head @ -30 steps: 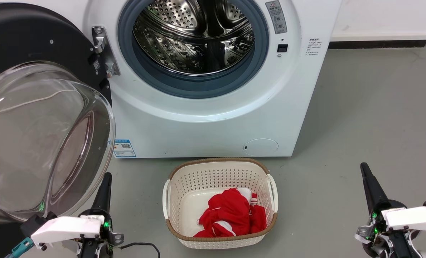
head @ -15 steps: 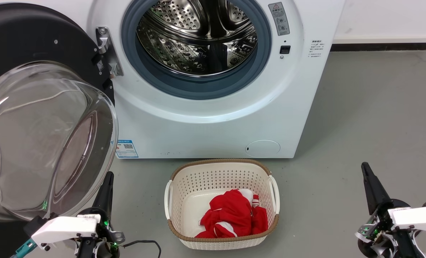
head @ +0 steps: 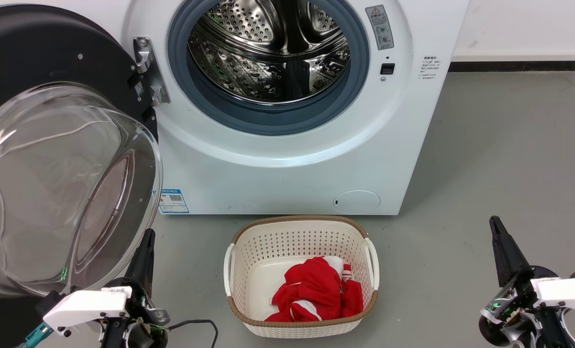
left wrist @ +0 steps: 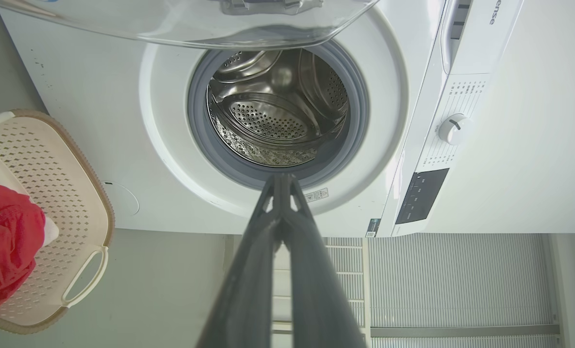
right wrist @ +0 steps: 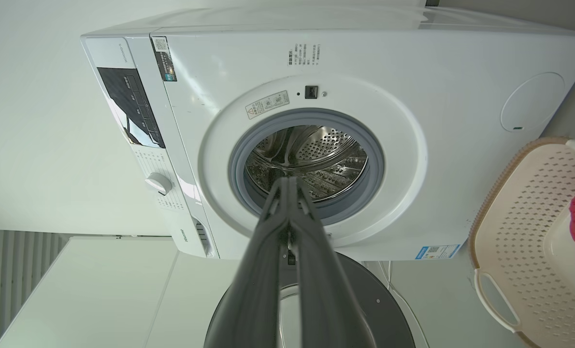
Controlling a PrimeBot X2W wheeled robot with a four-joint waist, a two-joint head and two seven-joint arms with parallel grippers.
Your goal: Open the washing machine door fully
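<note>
The washing machine door (head: pixel 60 183) stands swung wide at the left of the washing machine (head: pixel 287 164), its glass bowl bulging outward. The left hand (head: pixel 147 237), fingers pressed together, sits just below its rim. The right hand (head: pixel 495 226), also pressed together, is well apart.

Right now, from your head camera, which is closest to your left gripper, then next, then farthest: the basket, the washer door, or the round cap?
1. The washing machine door, right beside the left gripper, on its left.
2. The laundry basket, on the floor to its right.
3. The round cap, low on the washing machine, beyond the basket.
</note>
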